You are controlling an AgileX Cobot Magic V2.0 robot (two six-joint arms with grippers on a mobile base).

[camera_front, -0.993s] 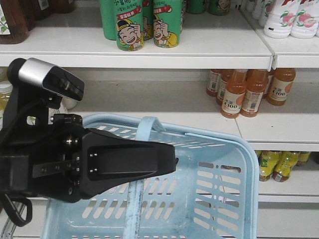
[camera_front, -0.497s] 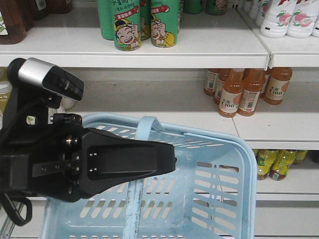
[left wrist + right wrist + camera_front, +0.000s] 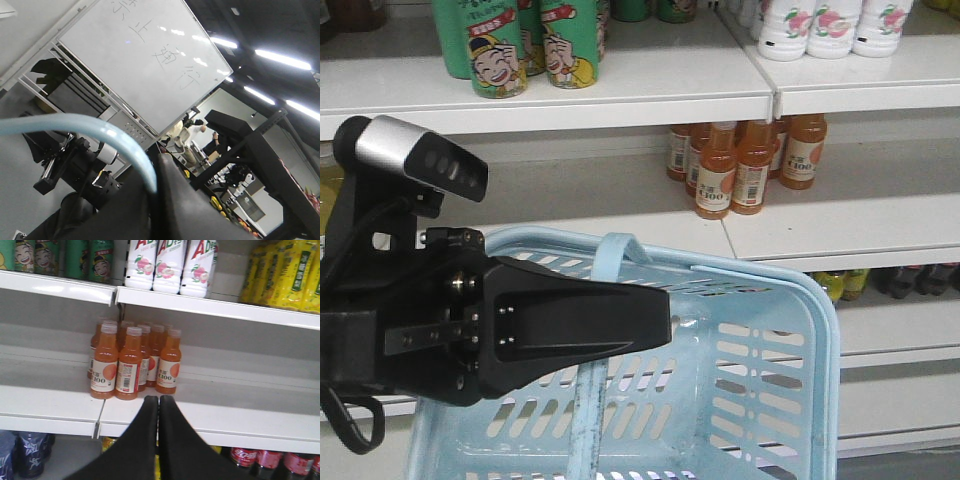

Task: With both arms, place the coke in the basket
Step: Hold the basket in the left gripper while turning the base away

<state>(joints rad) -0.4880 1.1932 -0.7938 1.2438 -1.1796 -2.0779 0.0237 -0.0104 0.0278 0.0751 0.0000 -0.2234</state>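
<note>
Coke could not be picked out with certainty. The nearest candidates were red, white-scripted bottles (image 3: 260,460), cropped at the bottom right of the right wrist view beneath the shelf (image 3: 225,415) that carried the orange bottles (image 3: 132,365). Whether any of them was the slim all-red one could not be told.

Over the last second the shelving (image 3: 620,100) had slid leftward across the front view. The left gripper (image 3: 667,320) and the basket (image 3: 800,300) kept their place in the frame, so the whole robot seemed to be moving or turning to the right. The green cans (image 3: 495,60) had drifted toward the left end of the top shelf and the orange bottles toward the middle. A row of dark bottles (image 3: 920,280) had come into sight at the right edge of the lower shelf.

The left gripper stayed clamped on the pale-blue handle (image 3: 620,255), which ran between its fingers in the left wrist view, with the basket hanging below. The right gripper (image 3: 158,401) had its fingers pressed together on nothing, pointing at the front edge of the shelf just below the orange bottles.

I judged this a search or approach phase. The basket was carried and nothing had been grasped. The right gripper would need to part its fingers before any pick.
</note>
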